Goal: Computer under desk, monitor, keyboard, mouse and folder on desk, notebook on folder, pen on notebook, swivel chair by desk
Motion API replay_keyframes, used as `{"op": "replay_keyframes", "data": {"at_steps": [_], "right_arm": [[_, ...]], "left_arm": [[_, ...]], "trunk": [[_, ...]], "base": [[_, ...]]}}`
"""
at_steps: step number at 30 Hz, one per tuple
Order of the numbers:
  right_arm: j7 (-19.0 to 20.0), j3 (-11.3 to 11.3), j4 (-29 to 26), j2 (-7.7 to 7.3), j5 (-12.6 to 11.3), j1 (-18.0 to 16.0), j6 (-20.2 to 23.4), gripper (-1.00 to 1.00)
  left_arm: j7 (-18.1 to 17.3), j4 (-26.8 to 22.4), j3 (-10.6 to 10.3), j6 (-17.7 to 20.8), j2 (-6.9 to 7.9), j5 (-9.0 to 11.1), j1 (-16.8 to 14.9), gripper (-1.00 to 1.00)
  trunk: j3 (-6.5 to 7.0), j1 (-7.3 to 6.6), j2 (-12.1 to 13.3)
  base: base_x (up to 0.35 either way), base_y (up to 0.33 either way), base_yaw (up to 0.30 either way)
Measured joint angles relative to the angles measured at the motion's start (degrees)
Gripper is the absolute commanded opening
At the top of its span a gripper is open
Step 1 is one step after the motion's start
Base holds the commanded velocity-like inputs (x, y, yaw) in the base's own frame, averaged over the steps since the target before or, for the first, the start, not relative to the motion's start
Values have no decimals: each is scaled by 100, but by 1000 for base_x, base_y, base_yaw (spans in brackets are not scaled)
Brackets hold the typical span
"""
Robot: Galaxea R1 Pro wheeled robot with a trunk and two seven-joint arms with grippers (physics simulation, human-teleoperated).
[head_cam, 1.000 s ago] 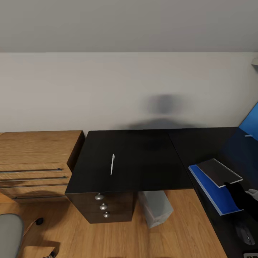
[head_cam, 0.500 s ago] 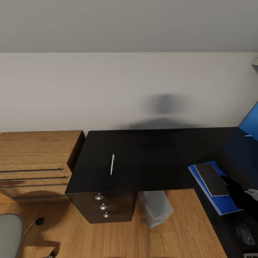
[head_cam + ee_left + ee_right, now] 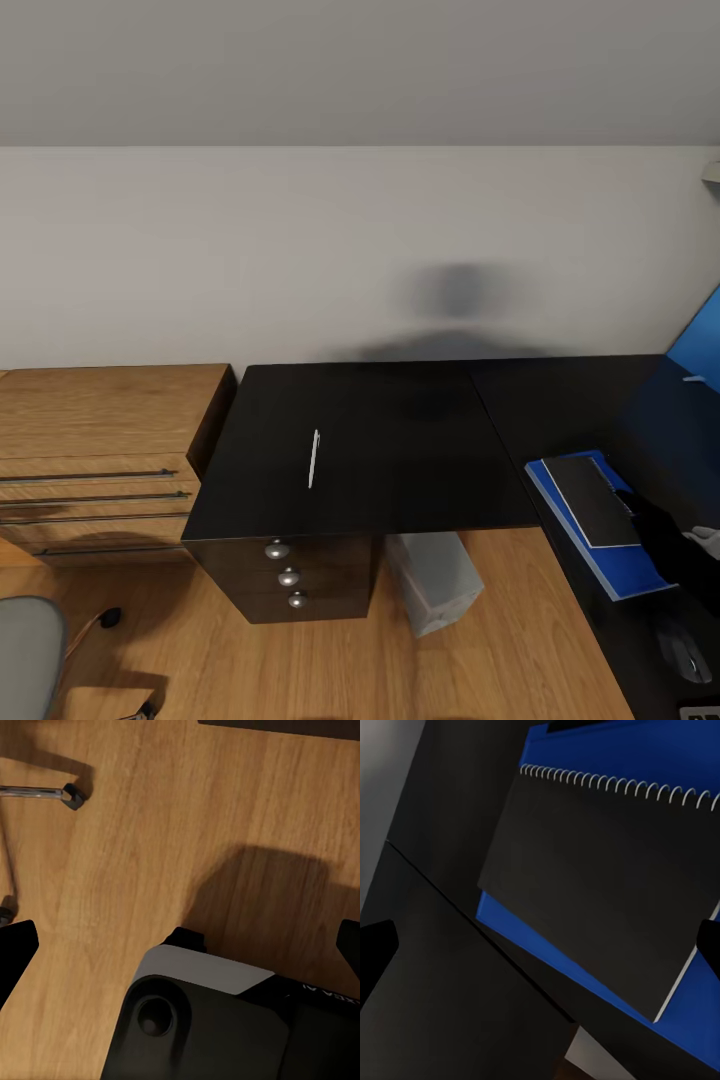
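**Ann:** While the right gripper (image 3: 648,522) hangs beside the stack, look at that notebook (image 3: 595,498): flat on the blue folder (image 3: 620,570), spiral edge showing, corners inside the blue.

**Bo:** Jaws spread wide in the right wrist view, nothing between them. I'd call the notebook step done.

**Ann:** So the pen (image 3: 313,458) comes next, by my reckoning. It lies alone on the desk (image 3: 400,470), on the wing over the drawer pedestal (image 3: 285,577), well apart from the stack.

**Bo:** A long reach. Thin stick, flat on a hard top: tricky pinch, needs the fingertips square across it.

**Ann:** Left gripper (image 3: 180,937)?

**Bo:** Spread too, pointing at bare floor (image 3: 150,817), holding nothing.

**Ann:** Mouse (image 3: 684,650) sits just near the folder; computer (image 3: 437,580) stands under the desk.
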Motion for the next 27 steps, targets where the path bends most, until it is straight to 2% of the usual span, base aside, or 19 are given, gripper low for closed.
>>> {"op": "replay_keyframes", "data": {"at_steps": [17,27], "right_arm": [[41,-22,-212,47,0,0,-7,100],[98,-32,-468,292,6,0,-34,100]], "left_arm": [[-5,5,-1,8,-4,15,0,100],[0,3,-1,1,-8,9,0,100]], "trunk": [[0,0,0],[0,0,0]], "base": [[0,0,0],[0,0,0]]}}
